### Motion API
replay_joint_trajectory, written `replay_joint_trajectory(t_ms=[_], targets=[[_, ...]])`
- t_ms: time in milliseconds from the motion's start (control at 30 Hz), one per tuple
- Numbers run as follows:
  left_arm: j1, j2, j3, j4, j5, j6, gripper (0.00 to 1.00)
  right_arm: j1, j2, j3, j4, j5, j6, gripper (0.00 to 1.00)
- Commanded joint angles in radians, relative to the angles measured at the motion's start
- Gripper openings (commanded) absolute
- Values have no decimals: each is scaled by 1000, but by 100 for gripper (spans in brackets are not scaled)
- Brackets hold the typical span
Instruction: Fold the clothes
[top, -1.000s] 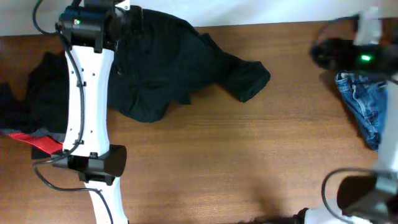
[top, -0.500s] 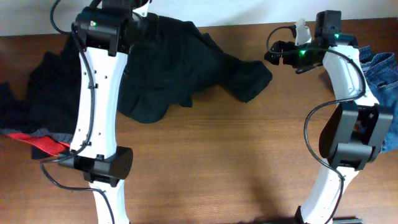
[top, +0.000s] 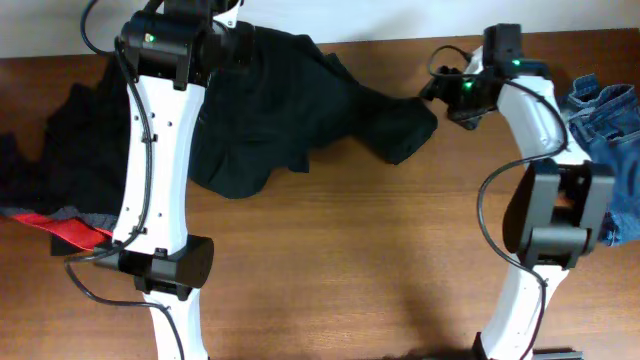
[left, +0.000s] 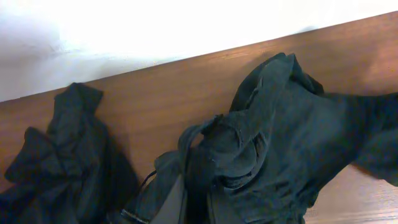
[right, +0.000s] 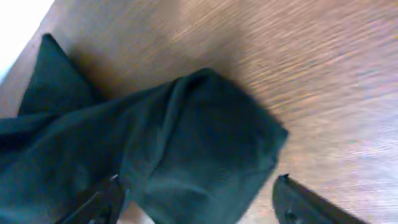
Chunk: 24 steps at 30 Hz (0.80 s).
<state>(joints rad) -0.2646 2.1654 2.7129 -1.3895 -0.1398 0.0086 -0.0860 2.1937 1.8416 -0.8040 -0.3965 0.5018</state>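
Brown wood-grain worktop is stretching across the whole scene, meeting a white wall along its far edge. Black trousers are lying crumpled at the far middle of it, one leg trailing out toward the right. At the left end a black heap is sitting with a red-and-grey edge showing on its near side, and blue jeans are lying at the right end. The left arm is reaching to the far edge, where the left jaws are pressing together on a bunched fold of the trousers. The right arm is holding the right jaws spread, with fingers on either side of the leg's end.
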Motion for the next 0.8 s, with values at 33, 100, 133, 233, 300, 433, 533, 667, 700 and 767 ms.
replay_joint_trajectory(t_ms=[33,100,133,233,300,433,533,667,700,767], targets=[[-3,-38,22,-4,-8,19,1,35,64,-11,0,9,58,75],[-3,-38,22,-3,-8,19,1,34,72,-11,-22,21,65,75],[-3,-38,22,-3,-8,19,1,33,72,-11,-27,31,66,75],[-3,-38,22,-4,-8,19,1,35,76,-12,-45,59,77,74],[-3,-38,22,-3,-8,19,1,42,81,-17,-40,84,80,68],[-3,-38,22,-4,-8,19,1,55,104,-31,31,95,79,37],[-3,-38,22,-3,-8,19,1,59,106,-47,124,95,24,9],[-3,-38,22,-3,-8,19,1,58,106,-46,192,90,-51,4],[-1,-38,22,-2,-8,19,1,56,105,-40,222,65,-117,4],[0,-38,22,-2,-9,19,1,46,101,-15,251,1,-239,4]])
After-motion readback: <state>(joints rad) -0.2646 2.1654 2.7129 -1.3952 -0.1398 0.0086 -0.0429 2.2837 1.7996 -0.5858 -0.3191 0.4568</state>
